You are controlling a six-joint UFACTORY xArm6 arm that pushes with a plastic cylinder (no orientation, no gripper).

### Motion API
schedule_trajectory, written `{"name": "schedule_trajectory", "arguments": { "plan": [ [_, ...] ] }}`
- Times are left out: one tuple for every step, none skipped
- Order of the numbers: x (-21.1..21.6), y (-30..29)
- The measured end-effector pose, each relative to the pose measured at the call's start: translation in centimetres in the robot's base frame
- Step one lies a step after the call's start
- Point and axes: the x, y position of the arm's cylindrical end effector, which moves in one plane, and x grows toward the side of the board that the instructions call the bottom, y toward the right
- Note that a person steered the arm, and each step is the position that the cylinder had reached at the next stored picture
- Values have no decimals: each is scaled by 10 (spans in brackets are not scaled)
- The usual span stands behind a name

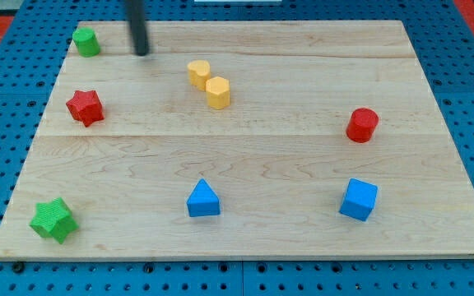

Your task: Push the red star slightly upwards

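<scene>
My tip (142, 53), bare and holding nothing, stands up-right of the small red star-shaped block (85, 108), probably light, rigid and easy-sliding on the wooden board (303, 164); push its lower edge.

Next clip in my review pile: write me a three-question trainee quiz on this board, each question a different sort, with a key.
1. True or false: my tip touches the red star-shaped block.
2. Which block lies nearest my tip? A) green cylinder block B) blue cube block C) red cylinder block
3. Fill in: the two yellow blocks sit ___ each other on the wooden board.

Key
1. False: the tip stands apart, toward the view's top and right of the star.
2. A
3. against (touching, near the view's top centre)
</scene>
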Motion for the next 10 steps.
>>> {"name": "schedule_trajectory", "arguments": {
  "plan": [
    [87,-45],
    [123,2],
    [137,1],
    [159,-51],
    [216,40],
    [198,88],
    [216,47],
    [230,14],
    [183,37],
    [173,74]
  ]
}}
